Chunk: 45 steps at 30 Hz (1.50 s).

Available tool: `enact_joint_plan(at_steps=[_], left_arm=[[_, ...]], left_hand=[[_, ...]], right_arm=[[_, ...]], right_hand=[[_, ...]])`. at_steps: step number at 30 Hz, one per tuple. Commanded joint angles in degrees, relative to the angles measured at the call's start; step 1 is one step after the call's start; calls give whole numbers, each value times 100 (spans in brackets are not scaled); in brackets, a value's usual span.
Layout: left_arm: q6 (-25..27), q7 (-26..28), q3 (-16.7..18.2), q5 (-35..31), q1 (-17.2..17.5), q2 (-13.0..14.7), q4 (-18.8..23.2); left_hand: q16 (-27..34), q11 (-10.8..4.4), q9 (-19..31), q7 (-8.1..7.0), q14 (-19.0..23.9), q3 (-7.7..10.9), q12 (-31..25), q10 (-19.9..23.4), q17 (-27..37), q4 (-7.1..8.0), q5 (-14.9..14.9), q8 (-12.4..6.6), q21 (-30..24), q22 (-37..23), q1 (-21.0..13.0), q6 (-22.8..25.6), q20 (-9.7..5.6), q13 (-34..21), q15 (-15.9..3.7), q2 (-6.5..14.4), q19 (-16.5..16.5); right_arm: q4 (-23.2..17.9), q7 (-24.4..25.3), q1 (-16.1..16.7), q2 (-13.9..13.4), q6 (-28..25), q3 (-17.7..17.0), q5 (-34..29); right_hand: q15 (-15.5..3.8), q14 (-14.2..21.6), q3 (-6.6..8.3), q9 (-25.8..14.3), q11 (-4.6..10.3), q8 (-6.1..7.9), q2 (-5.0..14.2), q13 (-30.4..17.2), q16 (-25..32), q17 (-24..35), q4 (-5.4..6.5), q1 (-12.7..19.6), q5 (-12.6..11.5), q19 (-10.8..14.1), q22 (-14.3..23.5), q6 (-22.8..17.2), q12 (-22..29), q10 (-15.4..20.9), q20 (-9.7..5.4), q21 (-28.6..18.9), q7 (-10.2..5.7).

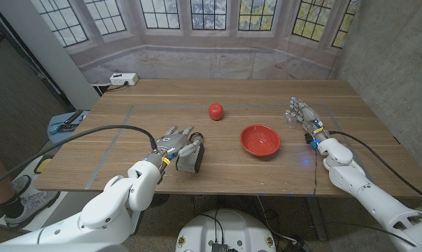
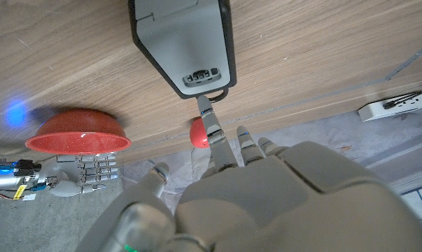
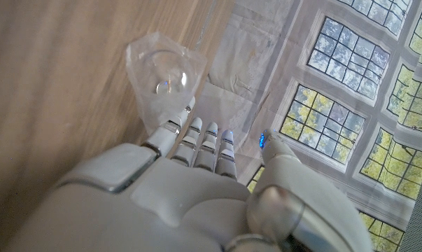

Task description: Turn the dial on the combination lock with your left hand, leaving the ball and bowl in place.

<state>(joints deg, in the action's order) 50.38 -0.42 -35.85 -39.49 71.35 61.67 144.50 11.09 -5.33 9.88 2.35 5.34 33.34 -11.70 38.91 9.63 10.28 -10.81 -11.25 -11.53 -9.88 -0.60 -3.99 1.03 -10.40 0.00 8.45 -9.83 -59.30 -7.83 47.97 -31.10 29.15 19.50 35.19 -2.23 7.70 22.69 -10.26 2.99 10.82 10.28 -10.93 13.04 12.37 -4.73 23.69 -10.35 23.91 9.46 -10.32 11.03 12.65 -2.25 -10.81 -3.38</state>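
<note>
Head view: the table has free wood all round the grey lock, which lies near its front edge. Right of the lock sits the red bowl; beyond the lock, the ball, both well apart. The left hand reaches over the lock, fingers apart, one fingertip at the dials, so turning seems about to begin; it calls for a small fingertip roll. The right hand, beyond the bowl, stands idle, fingers loosely together.

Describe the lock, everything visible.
The lock is a grey, plastic-looking body with a dark edge, lying flat on the wooden table near its front edge, left of the red bowl. One end carries a small row of number dials and a dark loop. The left hand is over it; one fingertip reaches the dial end.
</note>
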Motion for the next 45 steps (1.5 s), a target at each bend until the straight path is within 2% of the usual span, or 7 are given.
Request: enact_joint_plan(at_steps=[1, 17, 31, 45], left_arm=[[-136, -202, -7, 80, -190, -74, -172], [-148, -305, -91, 39, -315, -189, -258], [-127, -282, -119, 95, -311, -260, -313], [-149, -197, -134, 200, -302, -278, -367]], left_hand=[[-11, 0, 14, -3, 50, 11, -23, 41, 4, -29, -20, 18, 0, -17, -23, 4, 47, -19, -2, 38, -139], [-16, 6, 14, -11, 67, 11, -9, 66, 4, -27, -20, 33, 0, -17, -21, 3, 50, -21, -2, 37, -123], [-22, -12, 15, -18, 78, 12, 2, 100, 4, -27, -21, 45, 4, -17, -20, 2, 52, -22, -7, 37, -115], [-27, -15, 15, -18, 86, 12, 13, 122, 5, -26, -21, 57, 6, -17, -19, -7, 46, -24, -16, 38, -107]], right_arm=[[190, -62, -130, 58, -22, 30, 6], [344, -233, -166, 115, 106, -19, 134], [-114, -132, -79, -64, 86, -31, 17], [-361, -23, -11, -141, 52, -25, -73]], right_hand=[[-326, 3, 21, -22, -11, 4, -8, -18, 20, 24, 15, 44, 16, 37, 29, 8, 23, 9, -308, -26, -2], [-334, -1, 19, -22, 0, 4, -6, -19, 20, 26, 22, 37, 17, 35, 30, 9, 19, -1, -313, -25, -8], [-328, -2, 18, -22, -12, 7, -5, -19, 22, 28, 28, 31, 18, 38, 30, 5, 21, 2, -306, -26, 6], [-333, -11, 17, -22, -8, 5, -8, -19, 19, 27, 28, 30, 18, 33, 29, 9, 21, 3, -299, -24, -2]])
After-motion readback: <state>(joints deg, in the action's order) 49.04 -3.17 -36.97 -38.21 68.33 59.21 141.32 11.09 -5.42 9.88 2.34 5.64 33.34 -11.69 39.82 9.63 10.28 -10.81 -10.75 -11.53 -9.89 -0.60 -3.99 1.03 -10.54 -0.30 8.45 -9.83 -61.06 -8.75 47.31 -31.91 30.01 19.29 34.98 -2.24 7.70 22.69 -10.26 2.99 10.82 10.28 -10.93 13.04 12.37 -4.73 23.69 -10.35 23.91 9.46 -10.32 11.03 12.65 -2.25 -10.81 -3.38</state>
